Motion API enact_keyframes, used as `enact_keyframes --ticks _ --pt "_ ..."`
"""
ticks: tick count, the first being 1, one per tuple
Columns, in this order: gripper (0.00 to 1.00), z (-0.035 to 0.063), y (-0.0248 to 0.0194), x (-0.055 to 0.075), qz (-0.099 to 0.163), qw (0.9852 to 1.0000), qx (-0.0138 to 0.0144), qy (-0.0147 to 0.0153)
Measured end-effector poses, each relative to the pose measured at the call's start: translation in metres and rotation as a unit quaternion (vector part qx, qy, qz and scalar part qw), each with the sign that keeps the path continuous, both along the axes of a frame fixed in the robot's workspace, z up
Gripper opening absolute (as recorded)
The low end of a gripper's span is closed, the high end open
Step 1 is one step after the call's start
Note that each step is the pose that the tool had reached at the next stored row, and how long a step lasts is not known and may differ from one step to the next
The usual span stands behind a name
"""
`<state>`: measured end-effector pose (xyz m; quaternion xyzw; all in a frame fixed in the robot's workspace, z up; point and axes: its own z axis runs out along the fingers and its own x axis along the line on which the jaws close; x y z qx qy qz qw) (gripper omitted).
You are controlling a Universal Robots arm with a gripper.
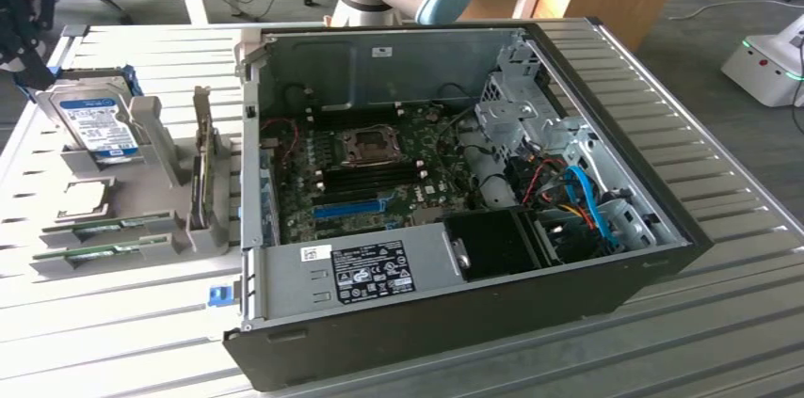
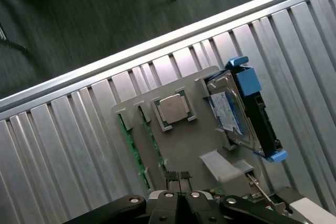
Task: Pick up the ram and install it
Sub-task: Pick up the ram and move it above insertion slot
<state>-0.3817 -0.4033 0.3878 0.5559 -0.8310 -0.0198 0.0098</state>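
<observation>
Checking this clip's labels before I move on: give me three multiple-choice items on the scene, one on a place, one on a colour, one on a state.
1. Where are the ram sticks?
A. In slots of the grey holder
B. Plugged into the motherboard
C. On the floor

2. What colour is the bracket on the hard drive?
A. Red
B. Blue
C. Yellow

3. How is the computer case?
A. Closed on all sides
B. Open, with its inside showing
C. Wrapped in foil

Answers:
1 A: both green sticks stand in the holder's narrow slots, beside the case.
2 B: bright blue plastic frames the drive.
3 B: the motherboard is in plain sight from above.
</observation>
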Motion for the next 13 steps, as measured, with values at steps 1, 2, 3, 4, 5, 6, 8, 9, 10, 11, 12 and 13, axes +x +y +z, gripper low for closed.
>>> enact_keyframes --ticks 1,2,3,4,5,6,8,9,10,11,12,13 --pt "0.11 0.0 0.0 0.0 0.006 1.0 0.0 0.0" --pt "0.11 0.0 0.0 0.0 0.012 0.9999 0.0 0.0" --pt "0.11 0.0 0.0 0.0 0.017 0.9999 0.0 0.0" --pt "0.11 0.0 0.0 0.0 0.023 0.9997 0.0 0.0" --pt "0.11 0.0 0.0 0.0 0.029 0.9996 0.0 0.0" --pt "0.11 0.0 0.0 0.0 0.035 0.9994 0.0 0.0" --pt "0.11 0.0 0.0 0.0 0.047 0.9989 0.0 0.0" --pt "0.11 0.0 0.0 0.0 0.053 0.9986 0.0 0.0" --pt "0.11 0.0 0.0 0.0 0.059 0.9983 0.0 0.0" --pt "0.11 0.0 0.0 0.0 0.065 0.9979 -0.0001 0.0" --pt "0.11 0.0 0.0 0.0 0.071 0.9975 0.0 0.0" --pt "0.11 0.0 0.0 0.0 0.076 0.9971 0.0 0.0"
